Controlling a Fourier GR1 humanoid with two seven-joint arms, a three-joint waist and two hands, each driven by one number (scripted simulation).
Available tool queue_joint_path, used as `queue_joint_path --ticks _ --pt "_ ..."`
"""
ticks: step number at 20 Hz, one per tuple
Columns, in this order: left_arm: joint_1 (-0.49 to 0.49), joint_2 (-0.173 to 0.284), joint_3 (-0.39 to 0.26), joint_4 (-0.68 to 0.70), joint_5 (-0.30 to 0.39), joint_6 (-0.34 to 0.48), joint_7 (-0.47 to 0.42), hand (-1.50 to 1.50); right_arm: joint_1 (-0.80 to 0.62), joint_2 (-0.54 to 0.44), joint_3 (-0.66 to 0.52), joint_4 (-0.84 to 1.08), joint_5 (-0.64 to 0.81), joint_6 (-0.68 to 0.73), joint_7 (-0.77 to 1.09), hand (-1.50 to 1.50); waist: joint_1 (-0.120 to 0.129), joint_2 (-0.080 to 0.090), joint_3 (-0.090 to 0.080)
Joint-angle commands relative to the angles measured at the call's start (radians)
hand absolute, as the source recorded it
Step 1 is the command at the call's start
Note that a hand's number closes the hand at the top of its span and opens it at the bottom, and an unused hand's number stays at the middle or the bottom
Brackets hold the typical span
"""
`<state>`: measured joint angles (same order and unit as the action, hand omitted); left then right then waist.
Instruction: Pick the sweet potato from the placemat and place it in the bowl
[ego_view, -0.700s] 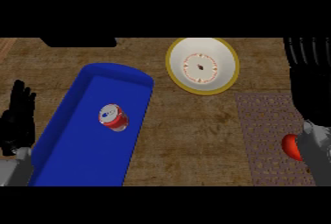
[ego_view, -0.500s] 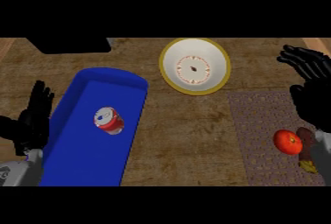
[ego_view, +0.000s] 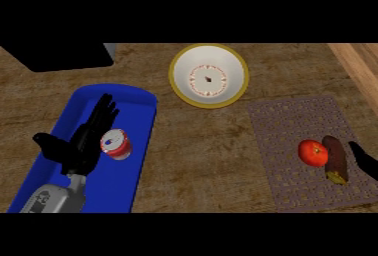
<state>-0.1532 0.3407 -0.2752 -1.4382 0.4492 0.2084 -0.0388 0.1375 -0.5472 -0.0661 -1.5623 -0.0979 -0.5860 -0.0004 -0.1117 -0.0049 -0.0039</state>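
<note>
I'm looking steeply down at the wooden counter. My left hand is hovering over the blue tray at the view's left, fingers straight and spread, thumb out to the side, holding nothing. A red and white can is standing in the tray just beside my fingers, on their right; can't tell if they're touching it.

My right hand is barely showing at the right edge, only a dark tip or two, so I can't tell whether it's open or closed. It's sitting just right of the sweet potato, w/ nothing visibly in it.

The sweet potato is lying on the brownish woven placemat, near its right side, long axis running roughly top to bottom, dark purple-brown w/ a yellowish lower end. A red tomato is resting right against its left side.

The bowl, white inside w/ a yellow rim, is sitting upright toward the top centre, just beyond the placemat's upper left corner, apart from the tray. A black block is filling the upper left corner.
</note>
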Motion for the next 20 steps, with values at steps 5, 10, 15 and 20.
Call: queue_joint_path --ticks 5,10,15,20 --pt "-0.013 -0.011 -0.056 -0.078 0.014 -0.054 0.061 0.0 0.264 -0.211 0.111 -0.173 0.303 -0.055 0.352 -1.5 0.081 0.003 -0.006" --pt "-0.018 -0.024 -0.086 -0.066 -0.01 -0.061 0.056 0.0 0.265 -0.381 0.085 -0.29 0.359 0.075 0.757 -1.5 0.106 0.01 -0.008" --pt "-0.03 -0.039 -0.093 -0.069 -0.005 -0.069 0.079 0.0 0.171 -0.486 0.094 -0.435 0.264 0.291 1.121 -1.5 0.126 0.009 -0.003" --pt "-0.006 -0.039 -0.111 -0.127 -0.029 -0.059 0.104 0.0 0.013 -0.462 0.13 -0.434 0.164 0.383 1.339 -1.5 0.142 0.008 0.002"
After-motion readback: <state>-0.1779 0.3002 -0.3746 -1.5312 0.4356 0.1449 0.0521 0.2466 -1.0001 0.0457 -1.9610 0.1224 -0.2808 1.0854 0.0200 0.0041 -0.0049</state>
